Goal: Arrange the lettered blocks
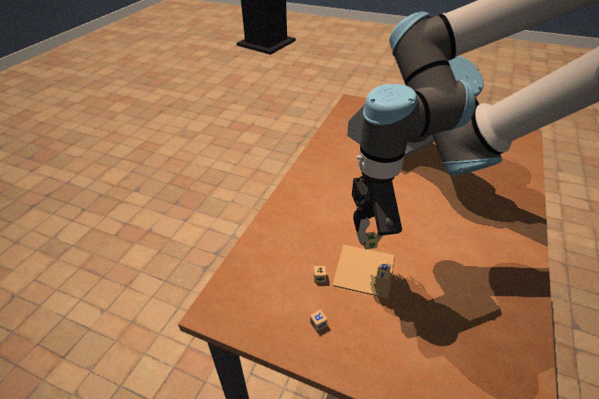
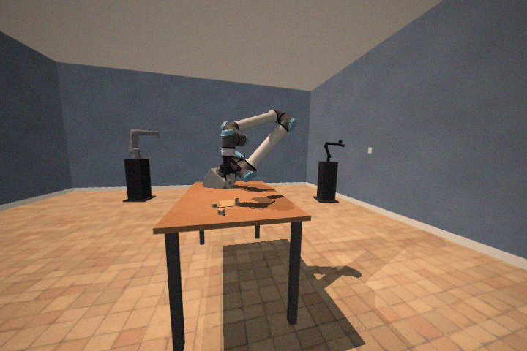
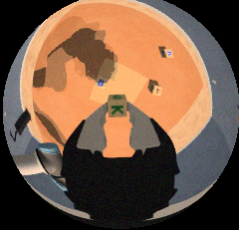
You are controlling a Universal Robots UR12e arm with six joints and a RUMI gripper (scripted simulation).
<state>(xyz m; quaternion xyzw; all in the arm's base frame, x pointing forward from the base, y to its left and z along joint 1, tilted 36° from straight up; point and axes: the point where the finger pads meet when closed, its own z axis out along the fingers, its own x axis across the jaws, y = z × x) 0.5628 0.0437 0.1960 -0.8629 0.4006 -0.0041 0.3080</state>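
My gripper [image 1: 369, 235] is shut on a wooden block with a green K [image 1: 371, 240] and holds it in the air over the far edge of the tan mat [image 1: 362, 268]. In the wrist view the K block [image 3: 118, 110] sits between my fingers, K facing the camera. A block with a blue B [image 1: 383, 269] stands on the mat's right corner; it also shows in the wrist view [image 3: 101, 83]. A block with a 4 on top [image 1: 319, 274] lies on the table just left of the mat. A block with a blue R [image 1: 319, 321] lies nearer the front edge.
The table's front edge [image 1: 281, 362] runs close to the R block. My arm casts dark shadows [image 1: 451, 301] right of the mat. Two other robot pedestals [image 2: 137, 178] [image 2: 327, 180] stand far off on the floor.
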